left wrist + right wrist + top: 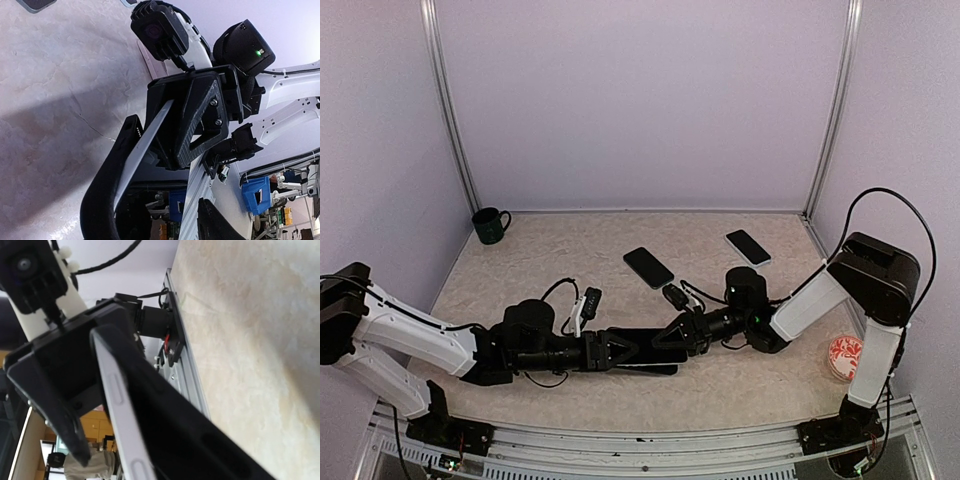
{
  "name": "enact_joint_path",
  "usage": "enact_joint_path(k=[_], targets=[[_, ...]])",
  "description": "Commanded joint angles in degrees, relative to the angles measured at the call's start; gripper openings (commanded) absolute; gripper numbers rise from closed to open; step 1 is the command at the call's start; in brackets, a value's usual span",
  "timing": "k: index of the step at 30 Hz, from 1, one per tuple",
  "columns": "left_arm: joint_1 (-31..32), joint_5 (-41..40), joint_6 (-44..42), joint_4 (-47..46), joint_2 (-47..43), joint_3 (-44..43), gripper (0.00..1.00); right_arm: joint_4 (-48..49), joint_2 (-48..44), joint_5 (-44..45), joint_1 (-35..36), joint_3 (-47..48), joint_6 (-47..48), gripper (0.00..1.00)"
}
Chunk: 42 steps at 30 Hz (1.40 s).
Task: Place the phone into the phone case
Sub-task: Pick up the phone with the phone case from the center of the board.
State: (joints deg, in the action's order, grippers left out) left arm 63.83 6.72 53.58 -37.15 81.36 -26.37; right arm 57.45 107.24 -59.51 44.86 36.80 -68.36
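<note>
The phone point(145, 145) shows edge-on as a silver strip, partly seated in the black phone case point(102, 200), whose near end bows away from it. Both hang low over the table point(520, 270) between the arms. My left gripper point(620, 352) straddles the near end, and its one visible finger point(215, 222) stands well clear of the phone, so it is open. My right gripper point(682, 335) has its fingers point(200, 115) on either side of the far end. Whether they press on it is unclear. From the right wrist the phone point(117, 405) and case point(195, 440) cross only part of the view.
Two other dark phones point(648, 267) point(748, 247) lie flat further back on the table. A dark green mug point(490, 225) stands in the back left corner. A small red and white dish point(844, 357) sits by the right arm's base.
</note>
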Motion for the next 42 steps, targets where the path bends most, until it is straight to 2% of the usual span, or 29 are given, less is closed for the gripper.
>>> enact_joint_path(k=[1, 10, 16, 27, 37, 42], targets=[[0.53, 1.59, -0.77, -4.47, -0.42, -0.53, 0.44, -3.93, -0.92, 1.34, 0.67, 1.88, 2.76, 0.27], [0.43, -0.39, -0.39, -0.35, -0.07, -1.13, 0.34, -8.74, -2.02, 1.91, 0.67, 2.9, 5.96, 0.3], [0.44, -0.81, 0.13, 0.34, 0.67, -1.15, 0.25, -15.18, -3.39, 3.0, 0.67, 3.66, 10.81, 0.34], [0.38, -1.56, 0.66, 2.3, 2.8, -2.32, 0.0, -30.43, -6.17, 6.34, 0.51, 6.29, 21.02, 0.46], [0.42, -2.31, -0.77, 5.05, 1.46, -2.67, 0.0, -38.21, -8.68, 6.79, -2.25, 6.27, 26.85, 0.5], [0.74, -3.46, -4.28, 8.96, -2.04, -3.78, 0.0, -45.71, -12.42, 6.49, -5.04, 6.23, 32.94, 0.59]])
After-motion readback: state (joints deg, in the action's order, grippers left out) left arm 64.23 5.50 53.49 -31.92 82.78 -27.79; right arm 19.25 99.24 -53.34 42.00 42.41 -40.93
